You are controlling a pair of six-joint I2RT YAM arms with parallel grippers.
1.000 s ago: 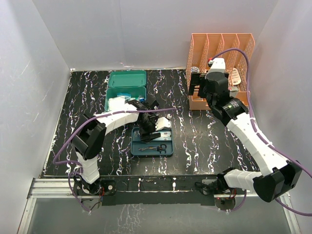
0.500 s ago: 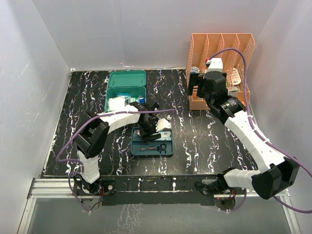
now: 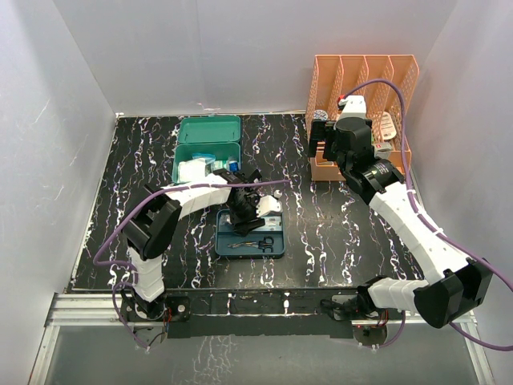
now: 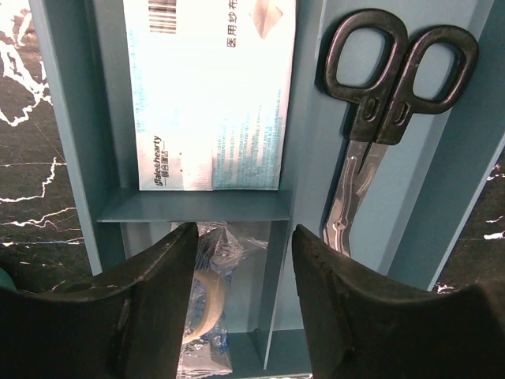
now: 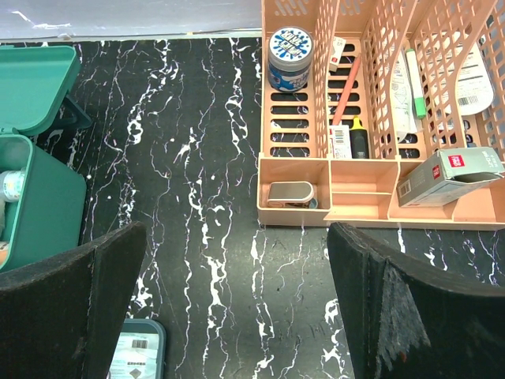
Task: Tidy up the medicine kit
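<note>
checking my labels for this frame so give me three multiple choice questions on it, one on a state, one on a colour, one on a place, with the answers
1. The lid of the medicine kit is: A open, B latched shut, C taken off.
2. The file rack is: A white, B orange, C black.
3. The scissors lie: A in the medicine kit, B in the file rack, C in the divided tray.

Answers: 1 A, the lid is swung back and the contents show. 2 B, its slotted walls are orange in the top and right wrist views. 3 C, they lie in the tray's long compartment beside the white packet.
</note>
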